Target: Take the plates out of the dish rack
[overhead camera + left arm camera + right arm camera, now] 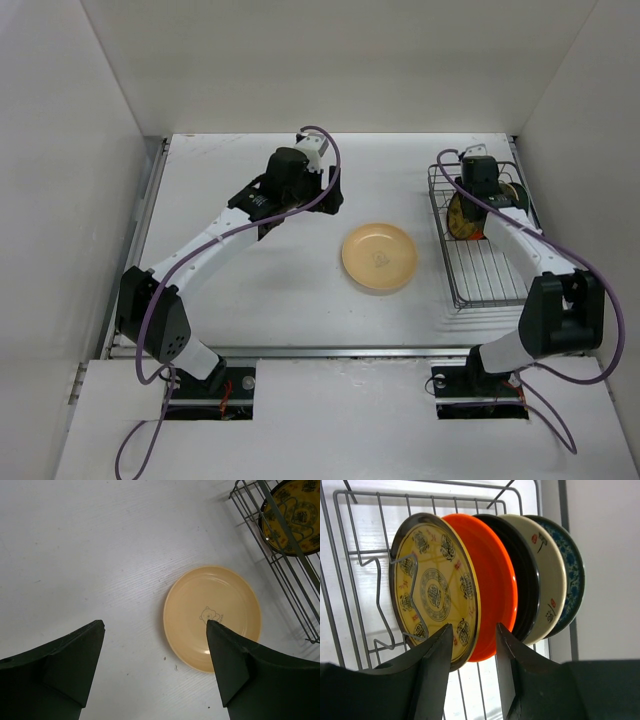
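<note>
A tan-yellow plate [379,257] with a small bear drawing lies flat on the table; it also shows in the left wrist view [200,605]. The wire dish rack [490,275] stands at the right. Several plates stand upright in it: a yellow patterned one [435,590], an orange-red one [495,580], a black one [526,575], a cream one [546,570] and a blue-patterned one [571,565]. My right gripper [474,625] is partly open and closing, its jaws straddling the lower rims of the yellow patterned and orange-red plates. My left gripper [155,622] is open and empty, above the table left of the tan plate.
The rack's near half [485,270] holds only bare wires. White walls enclose the table on the left, back and right. The rack's corner [280,555] shows at the upper right of the left wrist view.
</note>
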You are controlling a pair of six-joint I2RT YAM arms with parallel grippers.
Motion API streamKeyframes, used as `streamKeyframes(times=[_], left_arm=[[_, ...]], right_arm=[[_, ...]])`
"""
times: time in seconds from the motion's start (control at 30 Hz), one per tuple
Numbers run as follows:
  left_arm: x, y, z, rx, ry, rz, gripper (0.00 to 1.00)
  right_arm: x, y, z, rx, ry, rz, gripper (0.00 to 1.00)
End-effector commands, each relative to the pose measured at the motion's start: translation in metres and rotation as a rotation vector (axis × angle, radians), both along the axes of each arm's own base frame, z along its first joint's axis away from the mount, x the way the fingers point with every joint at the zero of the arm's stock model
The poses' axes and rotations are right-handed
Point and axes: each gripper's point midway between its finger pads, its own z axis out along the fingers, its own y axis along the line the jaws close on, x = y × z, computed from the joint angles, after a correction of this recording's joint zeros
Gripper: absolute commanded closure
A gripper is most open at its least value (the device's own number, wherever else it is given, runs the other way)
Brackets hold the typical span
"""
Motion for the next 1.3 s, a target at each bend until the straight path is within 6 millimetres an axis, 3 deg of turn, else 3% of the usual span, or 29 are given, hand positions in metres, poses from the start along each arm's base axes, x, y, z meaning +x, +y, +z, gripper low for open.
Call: streamKeyframes(times=[0.0, 0.1, 0.6, 0.8, 1.1, 1.27], left_arm=[[0.000, -0.001, 0.017, -0.030, -0.039, 0.000, 0.19], [0.000, -0.001, 0.017, -0.030, -0.039, 0.000, 0.18], [-0.001, -0.002, 0.017, -0.033, -0.036, -0.008, 0.17], [-0.001, -0.002, 0.017, -0.033, -0.036, -0.008, 0.17], [-0.001, -0.002, 0.017, -0.033, -0.036, -0.008, 0.17], [-0.001, -0.002, 0.017, -0.033, -0.036, -0.008, 0.17]], right_arm=[[0.009, -0.002, 0.015, 0.008, -0.028, -0.003, 0.55], [0.008, -0.005, 0.009, 0.012, -0.009, -0.005, 0.58], [0.009, -0.009, 0.010, 0.012, -0.013, -0.027, 1.00], [0.010, -0.012, 0.022, 0.010, -0.058, -0.047, 1.00], [0.005, -0.025, 0.072, -0.013, -0.257, -0.132, 1.00], [0.000, -0.029, 0.088, -0.017, -0.329, -0.154, 1.00]])
